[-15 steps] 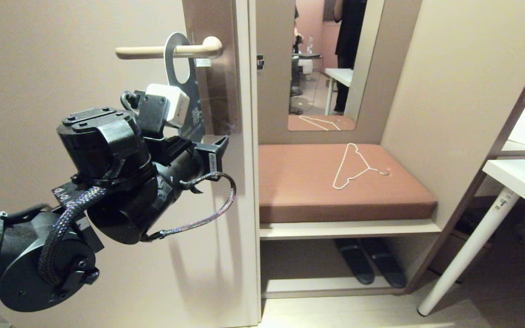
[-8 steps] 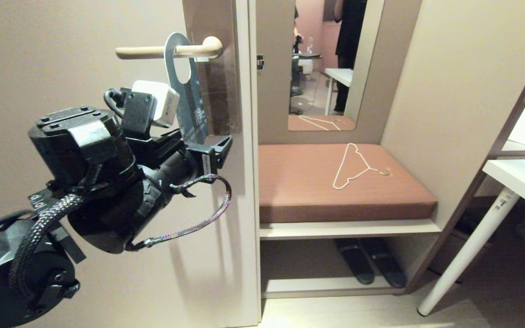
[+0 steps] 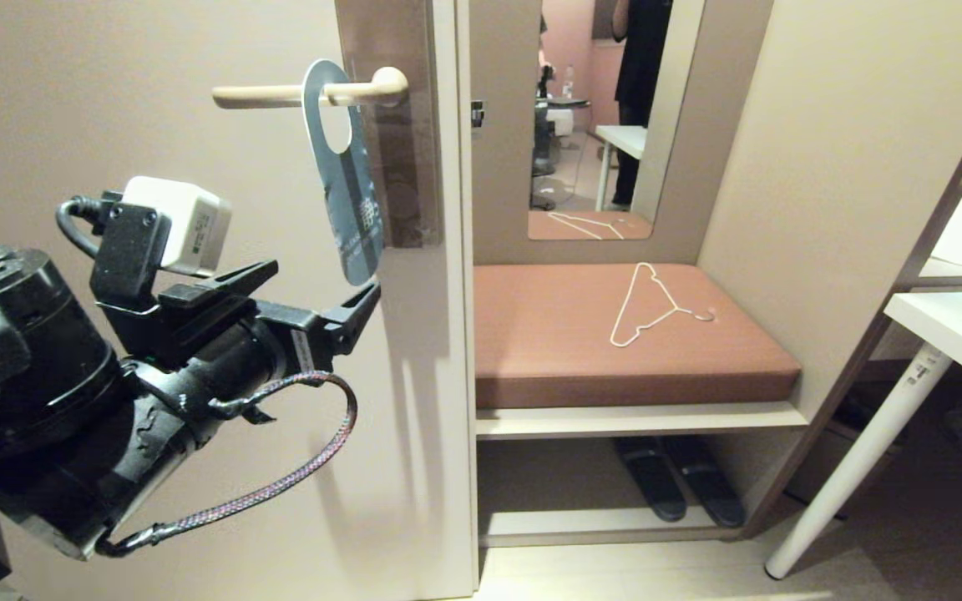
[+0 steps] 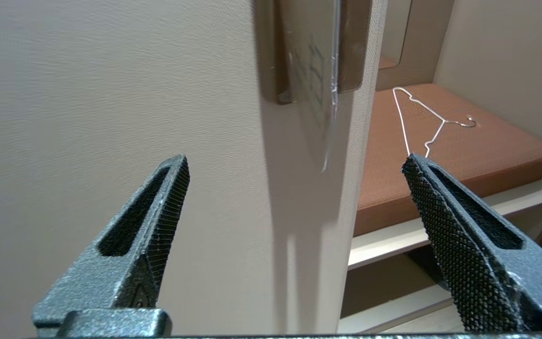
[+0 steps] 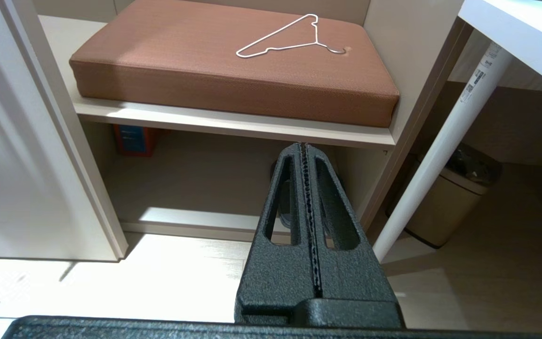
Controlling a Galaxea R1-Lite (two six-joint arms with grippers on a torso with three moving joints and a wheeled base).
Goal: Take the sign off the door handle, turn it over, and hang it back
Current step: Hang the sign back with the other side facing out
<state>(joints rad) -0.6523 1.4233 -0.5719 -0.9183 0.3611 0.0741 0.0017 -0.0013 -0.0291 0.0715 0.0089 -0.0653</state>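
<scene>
You see the crinkled light-blue card sign (image 3: 346, 179) hanging by its large hole on the slim cream-beige lever door handle (image 3: 297, 93); its print is unreadable. The left gripper (image 3: 318, 288) sits just below it, jaws apart and empty. The right gripper (image 5: 305, 147), jaws together, points toward the brown cushioned bench (image 5: 214, 70) carrying a white wire hanger (image 5: 290, 38).

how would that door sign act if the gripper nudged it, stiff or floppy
Probably light and bendy: the sign looks like thin card, edge-on in the left wrist view. Hanging loose on the door handle by its hole, it would likely swing or twist.
</scene>
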